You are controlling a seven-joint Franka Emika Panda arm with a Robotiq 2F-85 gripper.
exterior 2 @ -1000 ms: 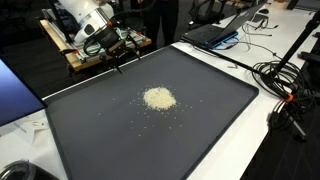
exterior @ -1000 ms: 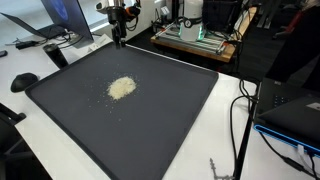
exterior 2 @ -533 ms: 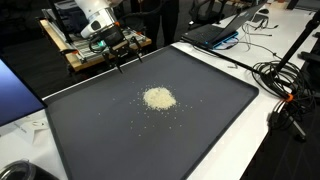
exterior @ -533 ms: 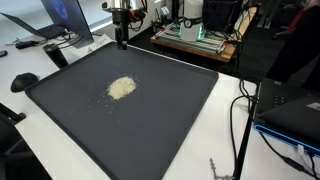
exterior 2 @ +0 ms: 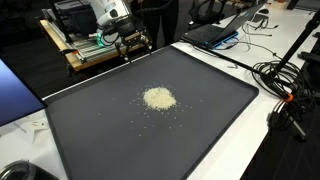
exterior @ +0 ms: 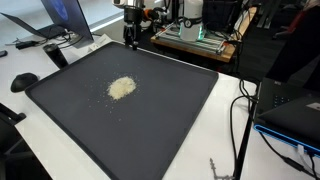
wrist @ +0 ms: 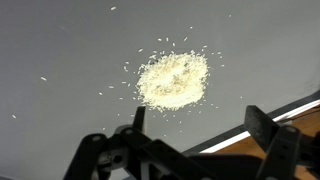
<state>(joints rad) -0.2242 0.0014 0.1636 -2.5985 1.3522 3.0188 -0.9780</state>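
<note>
We are holding the gripper [exterior: 132,41] above the far edge of the black mat [exterior: 150,125], and in both exterior views it is hanging clear of the mat's surface [exterior 2: 205,110]. In the wrist view the gripper [wrist: 198,126] is showing its two fingers [wrist: 138,120] spread wide. Only bare mat [wrist: 60,45] is lying between them, so the jaws are standing open and gripping nothing.

The pile of grains [exterior: 121,88] is lying on the mat, nearer to the exterior cameras than the gripper and well apart from it. In an exterior view the pile [exterior 2: 158,98] is sitting about mid-mat. Through the wrist view we are seeing it [wrist: 172,80] as a pale, rounded heap with loose grains scattered around it.

The mat is resting on a white table [exterior: 60,165]. A laptop [exterior 2: 225,30] is sitting past the mat's far right corner, and cables [exterior 2: 285,80] are trailing along the right side.
</note>
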